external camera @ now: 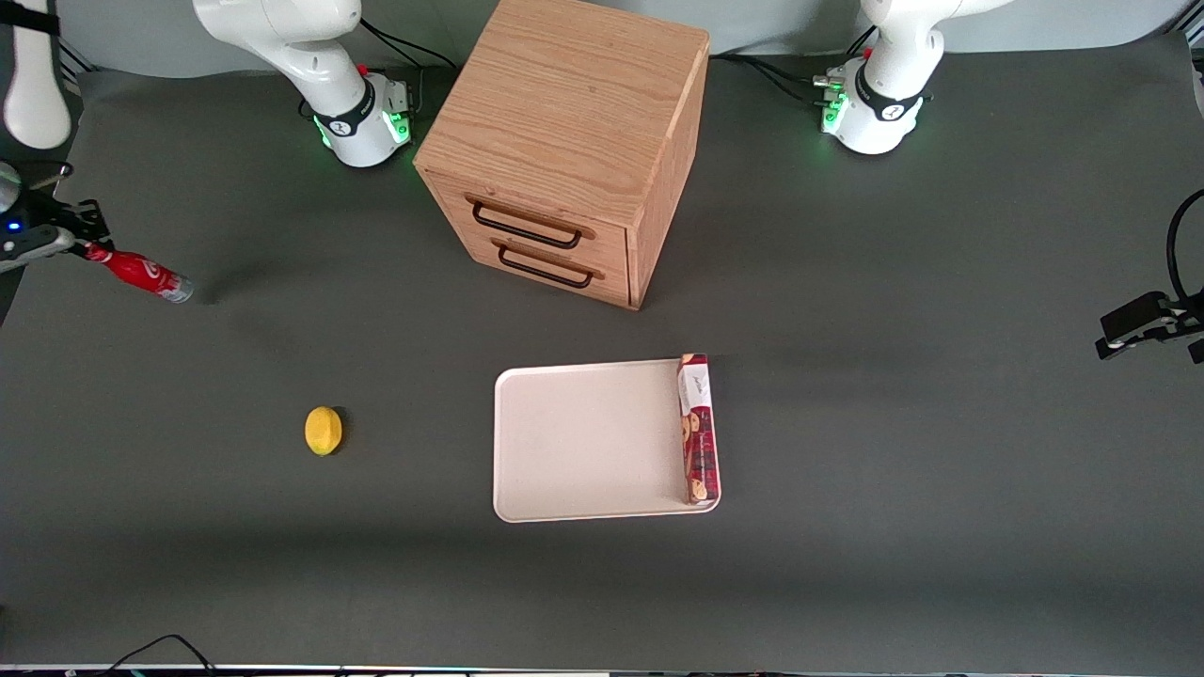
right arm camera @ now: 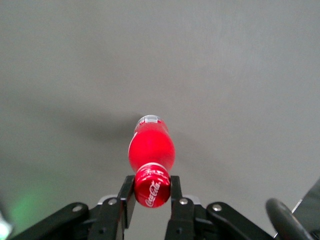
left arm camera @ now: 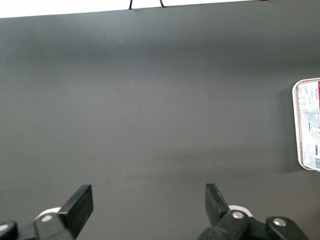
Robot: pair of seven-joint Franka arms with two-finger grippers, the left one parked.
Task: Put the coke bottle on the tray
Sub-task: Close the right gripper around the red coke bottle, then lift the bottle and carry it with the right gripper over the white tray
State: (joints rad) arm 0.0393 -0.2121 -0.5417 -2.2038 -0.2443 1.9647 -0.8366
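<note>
My gripper is at the working arm's end of the table, lifted off the surface, and shut on the cap end of the coke bottle. The small red bottle hangs tilted, silvery base pointing down toward the table. In the right wrist view the two fingers clamp the red cap of the bottle, and the gripper holds it above bare grey table. The cream-white tray lies flat near the middle of the table, well away from the gripper, nearer the front camera than the wooden drawer box.
A long red biscuit packet lies on the tray along its edge toward the parked arm. A yellow lemon sits on the table between gripper and tray. A wooden drawer box stands mid-table. The tray's edge shows in the left wrist view.
</note>
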